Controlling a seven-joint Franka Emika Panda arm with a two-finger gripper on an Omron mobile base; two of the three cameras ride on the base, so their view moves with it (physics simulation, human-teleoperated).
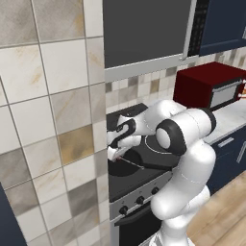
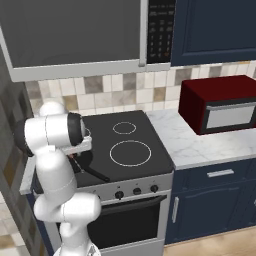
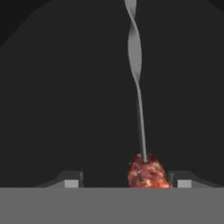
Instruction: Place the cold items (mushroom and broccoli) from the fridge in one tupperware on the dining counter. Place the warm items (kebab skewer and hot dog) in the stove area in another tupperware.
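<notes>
— Where's it got to with the warm things?

— Right at the kebab (image 3: 148, 172). The arm's bent low over the pan (image 1: 126, 166) on the stove (image 2: 131, 150), and from the hand you can see the meat sitting between the two fingertips (image 3: 72, 180), nearer one side, the twisted metal skewer running away across the dark pan.

— Gripped?

— Can't tell. The gripper (image 3: 127, 181) has its jaws partway apart, either side of the meat, but I see no firm contact.

— And the rest?

— I'd say nearly all of it's left. No tupperware, hot dog, mushroom or broccoli here; just the red toaster oven (image 2: 221, 103) on the counter.
</notes>
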